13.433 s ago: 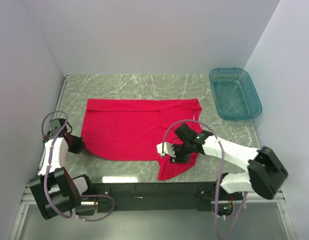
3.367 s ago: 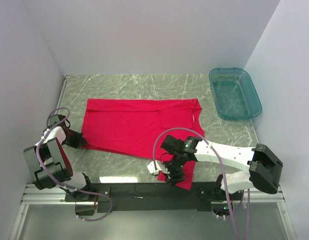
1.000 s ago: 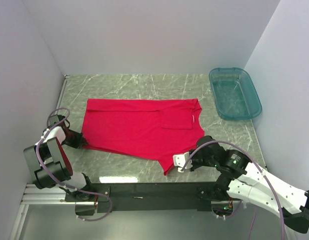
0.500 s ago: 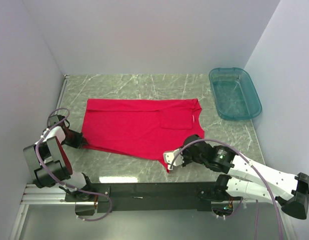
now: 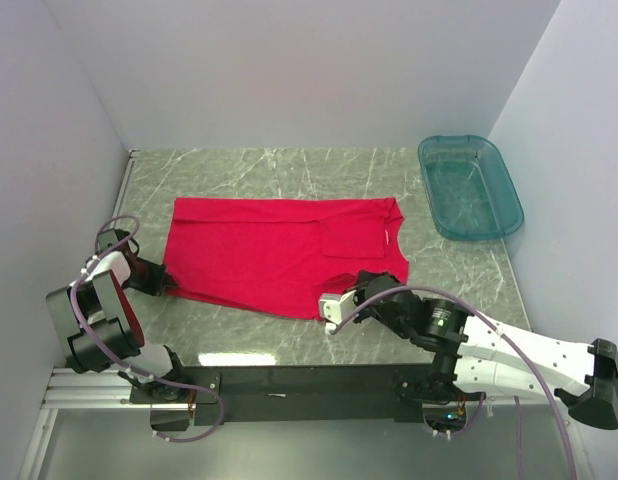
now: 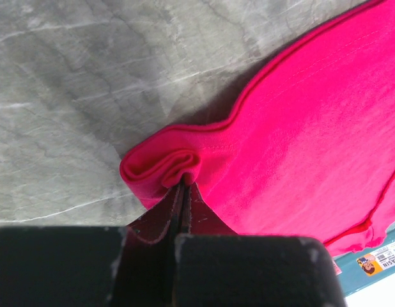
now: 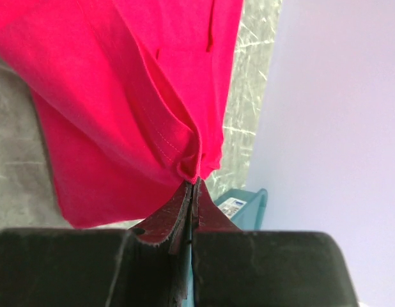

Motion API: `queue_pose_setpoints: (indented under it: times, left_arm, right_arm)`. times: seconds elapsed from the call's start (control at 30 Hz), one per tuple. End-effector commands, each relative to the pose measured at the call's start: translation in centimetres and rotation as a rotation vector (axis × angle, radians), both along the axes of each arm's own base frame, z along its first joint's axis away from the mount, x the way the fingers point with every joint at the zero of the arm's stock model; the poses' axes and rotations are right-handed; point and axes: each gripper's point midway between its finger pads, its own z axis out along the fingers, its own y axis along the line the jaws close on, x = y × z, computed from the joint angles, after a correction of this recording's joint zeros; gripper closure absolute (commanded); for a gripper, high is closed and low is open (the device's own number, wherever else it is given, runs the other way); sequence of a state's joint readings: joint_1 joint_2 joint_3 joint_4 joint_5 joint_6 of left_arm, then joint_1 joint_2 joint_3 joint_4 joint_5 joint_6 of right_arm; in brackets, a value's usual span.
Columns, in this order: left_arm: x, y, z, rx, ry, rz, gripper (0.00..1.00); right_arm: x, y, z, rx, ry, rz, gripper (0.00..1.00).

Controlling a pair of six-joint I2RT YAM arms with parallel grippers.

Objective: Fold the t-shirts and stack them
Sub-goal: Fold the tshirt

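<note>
A bright red t-shirt (image 5: 279, 252) lies spread on the green marble table, neck to the right. My left gripper (image 5: 161, 281) is shut on the shirt's near left corner, which bunches at the fingertips in the left wrist view (image 6: 178, 169). My right gripper (image 5: 351, 297) is shut on the shirt's near right corner and holds it well above the table. The right wrist view shows the red cloth (image 7: 153, 109) hanging in folds from the closed tips.
A teal see-through tub (image 5: 469, 186) stands at the back right, also seen in the right wrist view (image 7: 245, 208). Walls close in the table on three sides. The black base rail (image 5: 289, 380) runs along the near edge.
My right gripper has carried the shirt's near right corner up and toward the back of the table, and the flap that hung near the front edge is now drawn in. The left gripper has moved a little down and sideways.
</note>
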State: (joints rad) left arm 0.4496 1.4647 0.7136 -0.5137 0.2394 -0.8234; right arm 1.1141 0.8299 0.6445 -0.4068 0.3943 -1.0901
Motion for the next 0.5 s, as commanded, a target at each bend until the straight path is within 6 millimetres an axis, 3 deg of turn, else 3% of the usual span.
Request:
queue_pose_setpoints:
  times: [0.0, 0.47]
  left_arm:
    - [-0.2, 0.3, -0.4, 0.013, 0.021, -0.020, 1.00]
    - [0.3, 0.4, -0.4, 0.006, 0.014, -0.015, 1.00]
  right_arm:
    - [0.9, -0.2, 1.8, 0.052, -0.096, -0.041, 1.00]
    - [2.8, -1.5, 4.6, 0.082, -0.287, -0.138, 1.00]
